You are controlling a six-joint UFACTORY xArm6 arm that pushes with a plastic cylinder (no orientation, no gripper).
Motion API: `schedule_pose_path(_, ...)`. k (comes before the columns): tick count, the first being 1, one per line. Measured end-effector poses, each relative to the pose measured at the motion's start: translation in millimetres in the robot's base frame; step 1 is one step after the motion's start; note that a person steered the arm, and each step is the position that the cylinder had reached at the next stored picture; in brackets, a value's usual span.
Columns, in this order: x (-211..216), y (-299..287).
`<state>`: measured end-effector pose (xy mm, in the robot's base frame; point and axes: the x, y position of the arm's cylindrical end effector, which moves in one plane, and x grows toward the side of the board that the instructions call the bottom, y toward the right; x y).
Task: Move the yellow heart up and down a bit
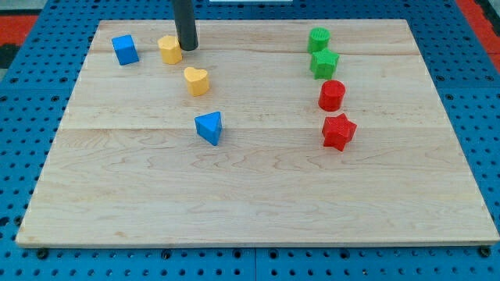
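Observation:
The yellow heart lies on the wooden board in the upper left part of the view. My tip stands behind it, a short gap away, and right next to the right side of a yellow hexagon-like block. The rod rises out of the view's top.
A blue cube sits at the upper left. A blue triangle lies below the heart. On the right stand a green cylinder, a green star, a red cylinder and a red star.

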<state>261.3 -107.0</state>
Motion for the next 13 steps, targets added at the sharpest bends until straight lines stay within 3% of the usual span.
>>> schedule_pose_path(1, 8.8, 54.3)
schedule_pose_path(2, 74.3, 103.1)
schedule_pose_path(3, 119.5, 61.2)
schedule_pose_path(4, 106.5, -19.0)
schedule_pose_path(5, 91.6, -32.2)
schedule_pose_path(11, 74.2, 48.3)
schedule_pose_path(12, 46.0, 50.6)
schedule_pose_path(13, 68.6, 58.3)
